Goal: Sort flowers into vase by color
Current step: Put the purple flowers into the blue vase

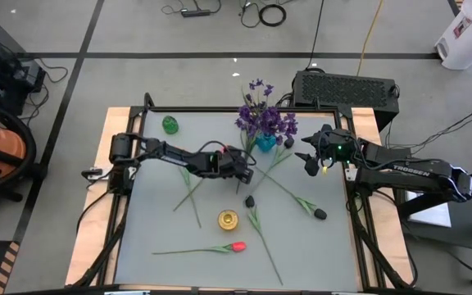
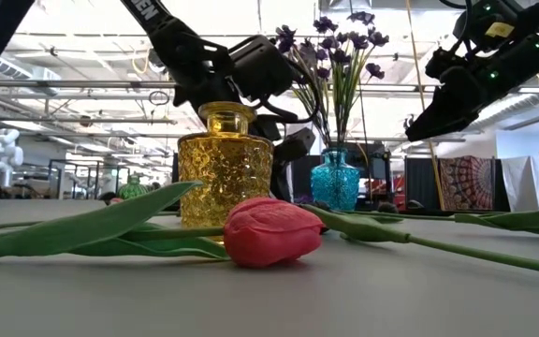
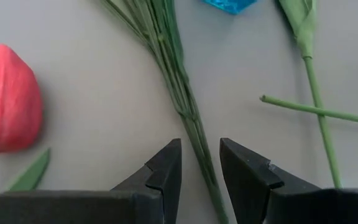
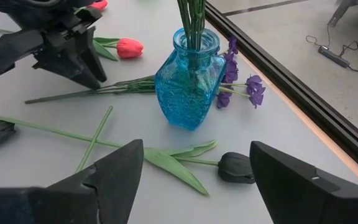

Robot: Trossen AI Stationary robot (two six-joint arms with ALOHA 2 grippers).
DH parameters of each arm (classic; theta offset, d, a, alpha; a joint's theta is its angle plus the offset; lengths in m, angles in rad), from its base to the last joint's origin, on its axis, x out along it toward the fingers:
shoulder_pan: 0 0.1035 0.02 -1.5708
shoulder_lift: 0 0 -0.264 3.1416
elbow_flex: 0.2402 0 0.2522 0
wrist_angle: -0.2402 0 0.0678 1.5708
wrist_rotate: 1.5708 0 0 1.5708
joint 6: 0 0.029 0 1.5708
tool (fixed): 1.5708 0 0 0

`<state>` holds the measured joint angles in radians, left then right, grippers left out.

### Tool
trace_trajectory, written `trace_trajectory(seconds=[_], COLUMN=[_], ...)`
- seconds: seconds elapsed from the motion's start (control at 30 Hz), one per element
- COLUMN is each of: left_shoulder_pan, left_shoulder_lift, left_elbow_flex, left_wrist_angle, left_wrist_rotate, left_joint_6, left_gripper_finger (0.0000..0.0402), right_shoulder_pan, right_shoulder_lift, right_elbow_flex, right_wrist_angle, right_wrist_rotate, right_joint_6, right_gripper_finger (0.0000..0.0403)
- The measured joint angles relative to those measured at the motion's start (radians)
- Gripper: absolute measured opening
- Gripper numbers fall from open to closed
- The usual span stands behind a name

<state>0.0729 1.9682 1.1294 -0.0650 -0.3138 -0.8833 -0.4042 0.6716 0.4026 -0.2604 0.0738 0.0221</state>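
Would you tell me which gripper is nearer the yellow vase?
Left. The left gripper hovers just beyond the yellow vase, over stems; the right gripper sits farther off, beside the blue vase.

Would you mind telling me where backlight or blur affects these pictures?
Low view: bright ceiling lights behind silhouette both arms, and the near red tulip looks soft. Left wrist view: a close red tulip is blurred. High view: evenly lit, no harsh shadows.

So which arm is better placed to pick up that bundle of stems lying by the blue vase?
Probably left: the left gripper straddles the stem bundle with open fingers. The right gripper hovers open to the right of the blue vase.
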Motion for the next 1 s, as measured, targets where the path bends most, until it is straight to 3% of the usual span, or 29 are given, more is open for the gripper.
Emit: trace_trajectory(seconds=[1.0], left_shoulder_pan=[0.089], left_shoulder_lift=[0.06], left_elbow_flex=[-0.001], left_wrist_angle=[0.136], left_wrist_rotate=[0.052], left_joint_6=[0.086], left_gripper_finger=[0.0116], right_shoulder_pan=[0.0], right_shoulder_lift=[0.0], right_elbow_flex=[0.0], right_wrist_angle=[-0.001], right_wrist_rotate=[0.0], right_joint_6=[-0.004], right_gripper_finger=[0.0286])
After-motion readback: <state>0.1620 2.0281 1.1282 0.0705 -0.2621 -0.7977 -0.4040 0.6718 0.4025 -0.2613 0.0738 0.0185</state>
